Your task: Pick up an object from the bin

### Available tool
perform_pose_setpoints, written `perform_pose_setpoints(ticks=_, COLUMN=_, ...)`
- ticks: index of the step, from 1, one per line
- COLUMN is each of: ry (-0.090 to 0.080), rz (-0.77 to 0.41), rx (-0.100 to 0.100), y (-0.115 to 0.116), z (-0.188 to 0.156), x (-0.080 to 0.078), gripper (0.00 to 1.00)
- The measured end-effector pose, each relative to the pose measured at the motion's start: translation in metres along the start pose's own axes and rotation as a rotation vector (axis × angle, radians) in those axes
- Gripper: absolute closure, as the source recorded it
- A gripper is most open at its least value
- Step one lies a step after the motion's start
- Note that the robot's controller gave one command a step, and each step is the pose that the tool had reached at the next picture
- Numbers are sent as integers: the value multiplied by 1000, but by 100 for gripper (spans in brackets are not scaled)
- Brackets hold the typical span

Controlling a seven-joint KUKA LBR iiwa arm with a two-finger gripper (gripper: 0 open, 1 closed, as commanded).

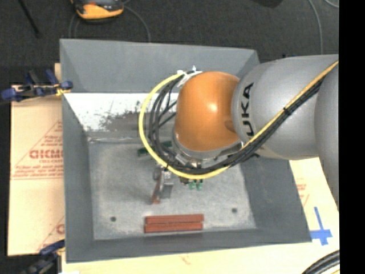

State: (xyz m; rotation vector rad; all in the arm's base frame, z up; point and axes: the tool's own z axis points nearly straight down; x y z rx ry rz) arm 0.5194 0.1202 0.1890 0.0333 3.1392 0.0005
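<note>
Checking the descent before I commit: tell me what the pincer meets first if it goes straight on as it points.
Probably the bin's bare grey floor, right beneath the pincer. The red-brown bar lies apart, nearer the front wall, out of that line. Depth is hard to judge from above.

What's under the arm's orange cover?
The gripper hangs below it, over the grey bin floor. Small green things peek out at its edge; whatever else lies beneath is covered.

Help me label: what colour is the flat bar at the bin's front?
The bar is reddish brown; camera view.
</note>
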Motion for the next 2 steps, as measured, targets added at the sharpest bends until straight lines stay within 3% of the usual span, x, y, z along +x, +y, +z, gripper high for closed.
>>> perform_pose_setpoints(ticks=1, ry=0, rz=1, rx=0, y=0, z=0, x=0, gripper=100)
perform_pose_setpoints(ticks=2, ry=3, rz=-6, rx=1, y=-7, z=-31, x=-9, gripper=100)
